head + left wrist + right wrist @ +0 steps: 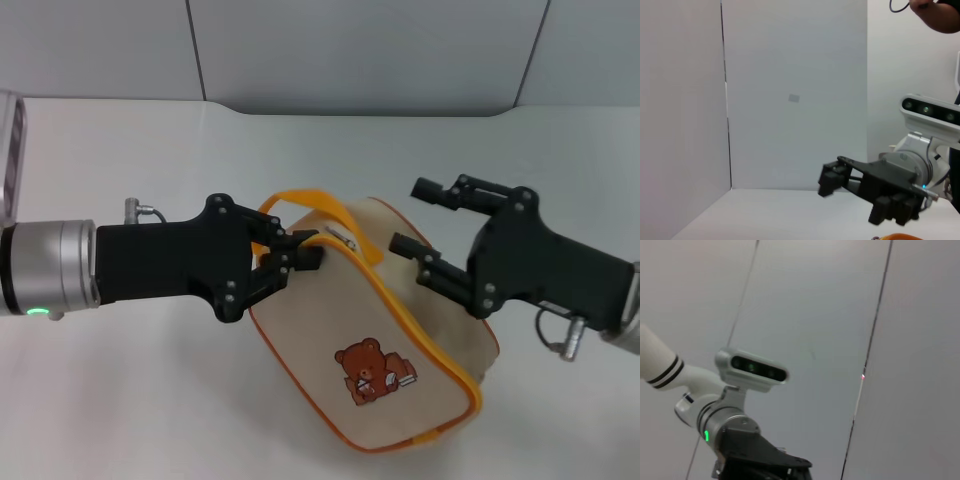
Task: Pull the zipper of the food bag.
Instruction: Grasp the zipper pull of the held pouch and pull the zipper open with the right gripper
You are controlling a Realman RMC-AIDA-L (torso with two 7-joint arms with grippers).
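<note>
The left pincer (300, 252) reaches in from the left and is closed at the near-left top corner of the food bag (385, 350), its black fingertips (305, 258) pinched together on the orange trim just left of the zipper (343, 238); whether they hold the small silver tab itself or only the trim beside it cannot be told. The orange strap handle (305, 200) arches over the fingers. The bag lies tilted on the white bench (150, 380), in the middle and slightly right, its bear print (372, 372) facing up and toward the near side, its long orange-edged track running from the top corner down to the near right.

The right pincer (425, 222) hovers at the bag's far-right upper edge with its two fingers spread wide apart, one just above the fabric, the other farther back, gripping nothing. In the left wrist view the right pincer (832, 180) shows against the grey wall panels (790, 75).
</note>
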